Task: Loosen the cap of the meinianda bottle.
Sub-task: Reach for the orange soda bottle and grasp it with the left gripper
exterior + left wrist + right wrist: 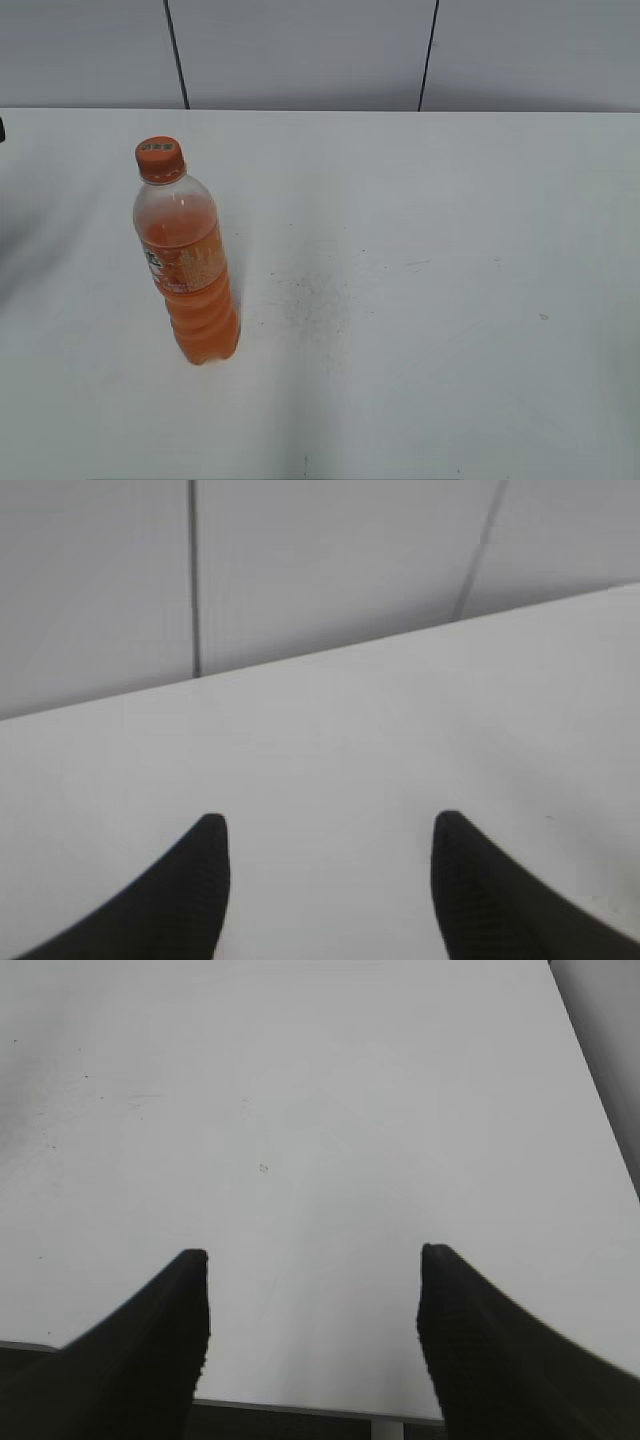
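Note:
The meinianda bottle (pixel 188 270) stands upright on the white table (pixel 420 300), left of the middle in the exterior view. It is clear plastic with orange drink, an orange label and a ribbed lower body. Its orange cap (pixel 159 159) sits on the neck. Neither gripper appears in the exterior view. My left gripper (pixel 330 825) is open over bare table, with nothing between its dark fingers. My right gripper (pixel 313 1258) is open too, above the table near its front edge. The bottle is out of view in both wrist views.
A grey panelled wall (pixel 300 50) with dark seams runs behind the table's far edge. A patch of fine dark specks (pixel 300 290) marks the tabletop right of the bottle. The table's front edge (pixel 300 1408) lies just under the right gripper.

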You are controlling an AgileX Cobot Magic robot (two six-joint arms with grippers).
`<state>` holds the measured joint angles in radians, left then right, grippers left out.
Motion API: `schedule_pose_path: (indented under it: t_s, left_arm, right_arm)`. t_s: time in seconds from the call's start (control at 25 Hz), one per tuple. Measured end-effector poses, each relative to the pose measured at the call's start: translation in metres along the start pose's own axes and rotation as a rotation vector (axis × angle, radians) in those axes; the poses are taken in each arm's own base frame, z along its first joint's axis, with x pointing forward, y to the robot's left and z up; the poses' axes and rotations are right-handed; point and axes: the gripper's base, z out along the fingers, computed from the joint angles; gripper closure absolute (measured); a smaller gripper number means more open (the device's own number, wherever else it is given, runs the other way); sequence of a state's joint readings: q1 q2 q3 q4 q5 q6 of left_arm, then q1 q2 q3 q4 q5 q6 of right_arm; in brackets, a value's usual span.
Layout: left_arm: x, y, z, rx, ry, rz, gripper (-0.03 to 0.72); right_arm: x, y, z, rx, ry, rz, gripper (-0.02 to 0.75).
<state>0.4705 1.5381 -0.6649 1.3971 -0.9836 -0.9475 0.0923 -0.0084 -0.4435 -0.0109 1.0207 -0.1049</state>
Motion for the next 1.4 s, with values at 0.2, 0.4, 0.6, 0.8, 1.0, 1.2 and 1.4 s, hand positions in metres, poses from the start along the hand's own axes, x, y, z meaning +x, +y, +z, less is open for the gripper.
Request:
schedule_pose_path:
  t_s: [0.2, 0.4, 0.6, 0.8, 1.0, 1.2, 1.4]
  left_arm:
    - [0.020, 0.000, 0.006, 0.219, 0.157, 0.060, 0.345]
    - [0.031, -0.022, 0.021, 0.357, 0.281, 0.162, 0.342]
    - [0.033, -0.045, 0.039, 0.416, 0.324, 0.218, 0.204]
    - [0.041, -0.056, 0.046, 0.413, 0.372, 0.253, 0.129]
    - [0.050, -0.064, 0.045, 0.439, 0.388, 0.271, 0.122]
    - [0.054, -0.074, 0.050, 0.491, 0.391, 0.325, 0.119]
    - [0.075, -0.081, 0.063, 0.567, 0.448, 0.282, 0.120]
  right_arm:
    - [0.000, 0.000, 0.000, 0.000, 0.000, 0.000, 0.246]
    - [0.000, 0.000, 0.000, 0.000, 0.000, 0.000, 0.246]
    - [0.000, 0.000, 0.000, 0.000, -0.001, 0.000, 0.246]
    - [0.000, 0.000, 0.000, 0.000, -0.001, 0.000, 0.246]
    - [0.000, 0.000, 0.000, 0.000, -0.001, 0.000, 0.246]
    - [0.000, 0.000, 0.000, 0.000, -0.001, 0.000, 0.246]
    - [0.000, 0.000, 0.000, 0.000, -0.001, 0.000, 0.246]
